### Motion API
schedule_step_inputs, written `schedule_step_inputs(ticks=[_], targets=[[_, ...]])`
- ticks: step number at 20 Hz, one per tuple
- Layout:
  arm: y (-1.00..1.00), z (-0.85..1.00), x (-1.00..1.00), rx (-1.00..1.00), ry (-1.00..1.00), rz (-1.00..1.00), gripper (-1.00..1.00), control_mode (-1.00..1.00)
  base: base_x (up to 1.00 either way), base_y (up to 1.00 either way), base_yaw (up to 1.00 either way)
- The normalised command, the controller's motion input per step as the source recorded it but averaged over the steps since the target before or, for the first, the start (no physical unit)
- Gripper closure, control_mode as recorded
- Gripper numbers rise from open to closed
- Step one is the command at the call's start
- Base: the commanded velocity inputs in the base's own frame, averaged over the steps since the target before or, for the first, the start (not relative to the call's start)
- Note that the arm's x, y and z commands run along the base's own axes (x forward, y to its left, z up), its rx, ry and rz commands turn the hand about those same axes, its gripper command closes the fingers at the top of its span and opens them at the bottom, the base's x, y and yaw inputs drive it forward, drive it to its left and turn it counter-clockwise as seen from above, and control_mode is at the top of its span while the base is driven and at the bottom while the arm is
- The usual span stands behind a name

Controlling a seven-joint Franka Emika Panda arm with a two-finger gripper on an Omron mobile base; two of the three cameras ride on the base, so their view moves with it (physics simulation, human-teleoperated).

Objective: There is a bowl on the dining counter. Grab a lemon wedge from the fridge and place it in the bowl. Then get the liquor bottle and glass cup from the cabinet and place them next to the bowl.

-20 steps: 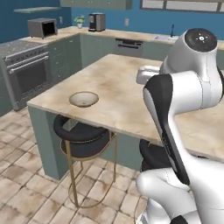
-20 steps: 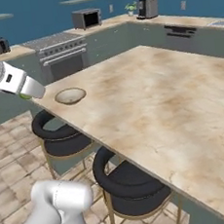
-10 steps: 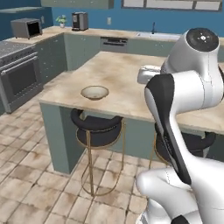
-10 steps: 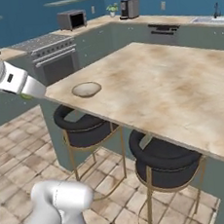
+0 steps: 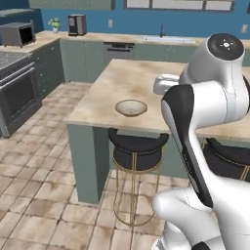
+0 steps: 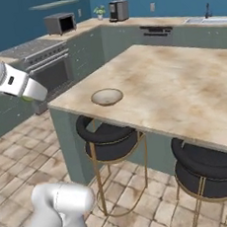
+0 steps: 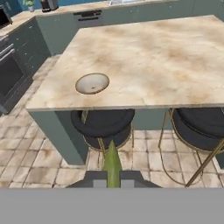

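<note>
Since the earlier frames the base has driven on, so the whole scene has shifted and the bowl [image 5: 131, 107] looks about the same size. Beige marbled worktop [image 6: 182, 83] stands over tan floor tiles [image 5: 39, 180] and black stools [image 6: 108, 138]. Hand [image 7: 112, 180] is clamped on the yellow-green lemon wedge [image 7: 112, 165], off the near edge. Tan-rimmed, off-white bowl sits near the left corner, holding nothing.
</note>
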Motion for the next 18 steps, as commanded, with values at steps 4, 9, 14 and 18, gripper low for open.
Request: schedule_step_inputs(ticks=[4, 9, 14, 18], targets=[[0.00, 0.00, 0.00, 0.00, 0.00, 0.00, 1.00, 1.00, 0.58, 0.59, -0.25], [0.00, 0.00, 0.00, 0.00, 0.00, 0.00, 1.00, 1.00, 0.70, 0.14, -0.25], [0.00, 0.00, 0.00, 0.00, 0.00, 0.00, 1.00, 1.00, 0.85, 0.00, -0.26], [0.00, 0.00, 0.00, 0.00, 0.00, 0.00, 1.00, 1.00, 0.74, 0.17, -0.22]])
